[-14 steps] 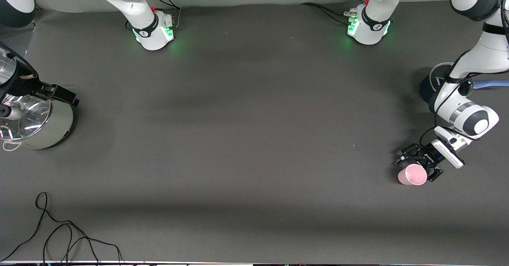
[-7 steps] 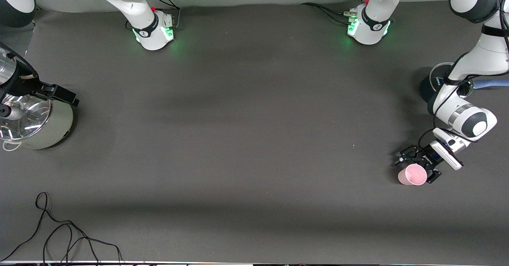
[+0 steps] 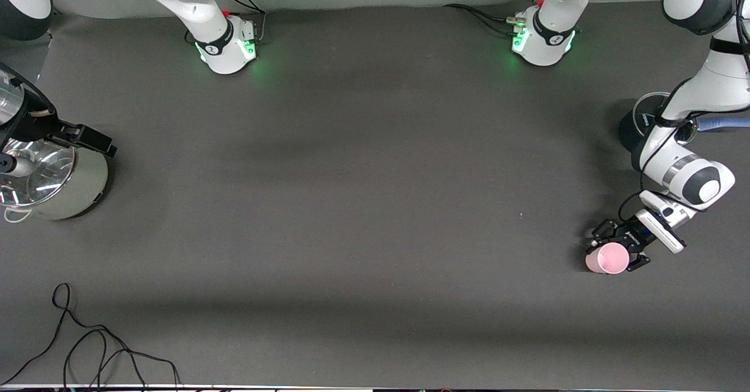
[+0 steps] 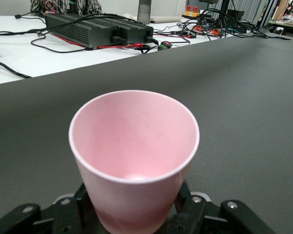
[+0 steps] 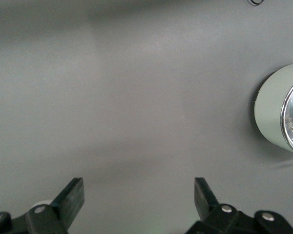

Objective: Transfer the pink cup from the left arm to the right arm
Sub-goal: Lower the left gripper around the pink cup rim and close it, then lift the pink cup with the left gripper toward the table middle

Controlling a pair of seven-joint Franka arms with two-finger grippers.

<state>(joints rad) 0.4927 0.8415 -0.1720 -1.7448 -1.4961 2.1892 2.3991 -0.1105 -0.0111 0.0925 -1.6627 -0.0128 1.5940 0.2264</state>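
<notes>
Item: small pale-pink tapered plastic cup, at the left arm's end of the dark grey table; we find the left gripper clamped on its lower wall (mouth unobstructed). Right gripper waits, fingers spread, beside a pale-green metal pot.

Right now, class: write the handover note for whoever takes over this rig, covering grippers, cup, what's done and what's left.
Left gripper: shut on the pink cup at the left arm's end of the table.
Right gripper: open, waiting above the table by the pot at the right arm's end.
Done: cup grasped.
Left: carry it toward the middle, let the right gripper take it, release.
</notes>
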